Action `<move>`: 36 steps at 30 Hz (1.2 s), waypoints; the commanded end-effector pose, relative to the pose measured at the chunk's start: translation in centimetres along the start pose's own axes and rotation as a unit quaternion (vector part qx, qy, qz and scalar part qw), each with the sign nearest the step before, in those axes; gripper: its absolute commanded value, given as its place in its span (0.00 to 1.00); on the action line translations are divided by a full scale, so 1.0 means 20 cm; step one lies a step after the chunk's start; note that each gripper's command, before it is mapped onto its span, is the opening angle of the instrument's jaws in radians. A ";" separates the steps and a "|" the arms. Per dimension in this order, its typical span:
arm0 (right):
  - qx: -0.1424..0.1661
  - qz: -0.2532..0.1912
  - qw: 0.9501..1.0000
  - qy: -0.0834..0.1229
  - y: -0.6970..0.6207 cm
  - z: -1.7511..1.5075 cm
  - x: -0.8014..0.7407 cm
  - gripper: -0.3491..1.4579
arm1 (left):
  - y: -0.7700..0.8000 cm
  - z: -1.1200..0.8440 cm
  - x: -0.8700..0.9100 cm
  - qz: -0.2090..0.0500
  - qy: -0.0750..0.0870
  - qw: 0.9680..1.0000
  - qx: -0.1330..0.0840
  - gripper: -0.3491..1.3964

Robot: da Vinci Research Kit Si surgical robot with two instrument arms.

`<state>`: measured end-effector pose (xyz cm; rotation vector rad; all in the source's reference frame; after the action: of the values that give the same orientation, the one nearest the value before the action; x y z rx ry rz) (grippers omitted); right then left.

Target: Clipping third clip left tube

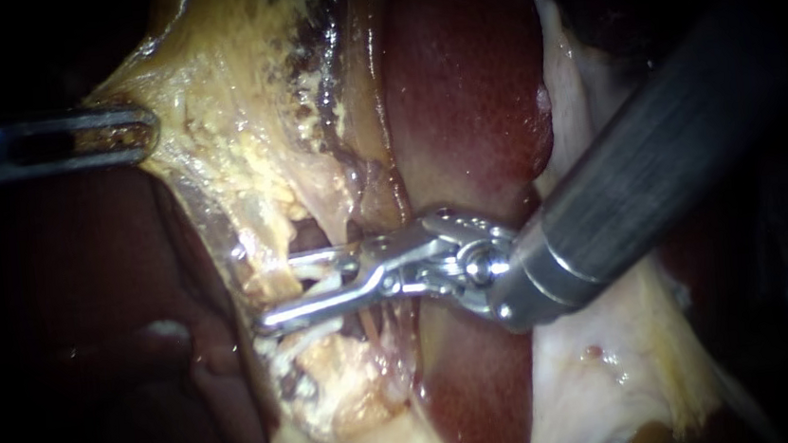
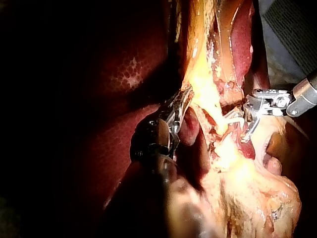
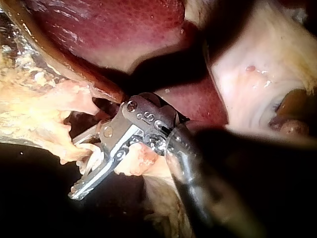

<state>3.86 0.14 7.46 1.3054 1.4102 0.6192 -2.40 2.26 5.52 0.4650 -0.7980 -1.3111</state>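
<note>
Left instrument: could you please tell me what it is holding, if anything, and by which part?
The left instrument holds the yellowish tissue by its edge.

Endoscope close-up, wrist cameras either side, sharing right instrument (image 1: 278,291), yellow tissue (image 1: 244,139)

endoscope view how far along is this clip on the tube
Done: the left instrument grips the yellow tissue and holds it stretched, and the right instrument has its open jaws astride the tube. In hand: lining up on the tube. Left: closing the jaws to set the clip, then backing off. I cannot tell any clips on the tube apart from the pale tissue.
</note>
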 end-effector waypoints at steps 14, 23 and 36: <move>-0.001 0.021 1.000 0.018 0.004 0.020 0.005 0.52 | 0.001 0.001 0.000 0.000 0.000 1.000 0.000 0.00; -0.002 0.022 0.999 0.030 0.001 0.032 0.006 0.52 | 0.000 0.002 0.000 0.000 -0.001 1.000 -0.001 0.00; -0.038 0.026 0.997 0.065 0.013 0.031 0.011 0.52 | 0.000 0.003 0.000 0.000 -0.001 1.000 -0.001 0.00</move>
<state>4.55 0.28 7.45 1.2568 1.4487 0.8077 -2.44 2.26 5.56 0.4624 -0.7977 -1.3135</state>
